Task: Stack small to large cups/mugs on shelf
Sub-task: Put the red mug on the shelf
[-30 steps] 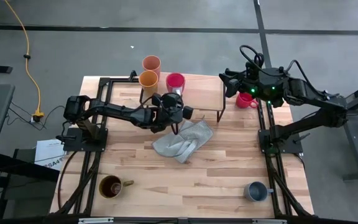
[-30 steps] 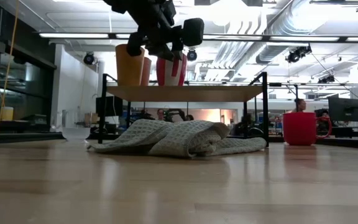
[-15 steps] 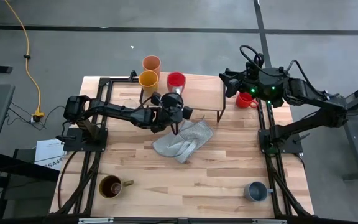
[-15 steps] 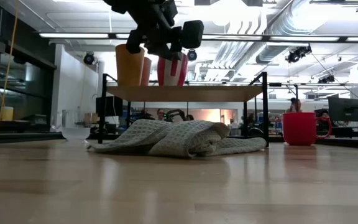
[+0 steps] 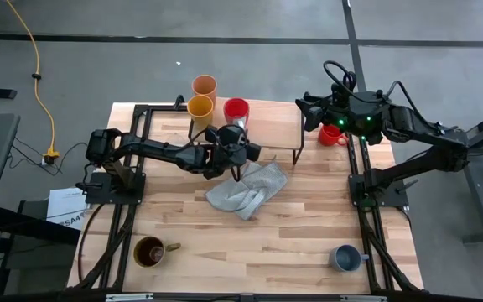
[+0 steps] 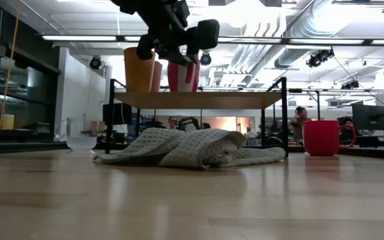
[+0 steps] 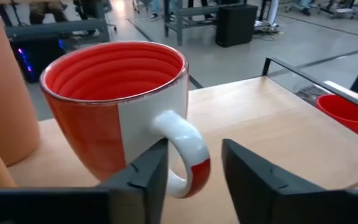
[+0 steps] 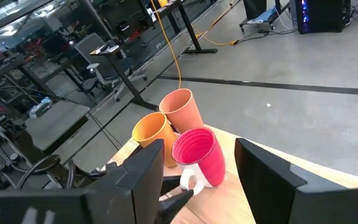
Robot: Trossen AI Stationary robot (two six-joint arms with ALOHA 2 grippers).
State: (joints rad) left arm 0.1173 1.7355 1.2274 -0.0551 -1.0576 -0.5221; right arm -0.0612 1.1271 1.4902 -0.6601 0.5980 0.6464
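Note:
A red-and-white mug (image 7: 114, 106) stands upright on the light-wood shelf (image 5: 271, 126), next to a yellow mug (image 5: 199, 106) and a peach-orange tumbler (image 5: 205, 86). My left gripper (image 7: 194, 149) is open at shelf height, one finger on each side of the mug's white handle (image 7: 188, 146). My right gripper (image 8: 197, 186) is open and empty above the table's far right, over a second red mug (image 5: 332, 134) that stands on the tabletop. A brown mug (image 5: 149, 250) and a grey-blue mug (image 5: 345, 257) stand near the front edge. No glass cups show. My left gripper's fingers come level from the table's near side and stand on either side of the mug's handle (image 7: 179, 134). A gap shows between the handle and one finger. Whether the other finger (image 7: 151, 174) touches the handle, I cannot tell. The mug rests on the shelf.
A crumpled grey cloth (image 5: 246, 189) lies on the tabletop just in front of the shelf. The shelf's black legs (image 6: 285, 117) stand at its ends. Bare shelf board lies to the right of the red-and-white mug.

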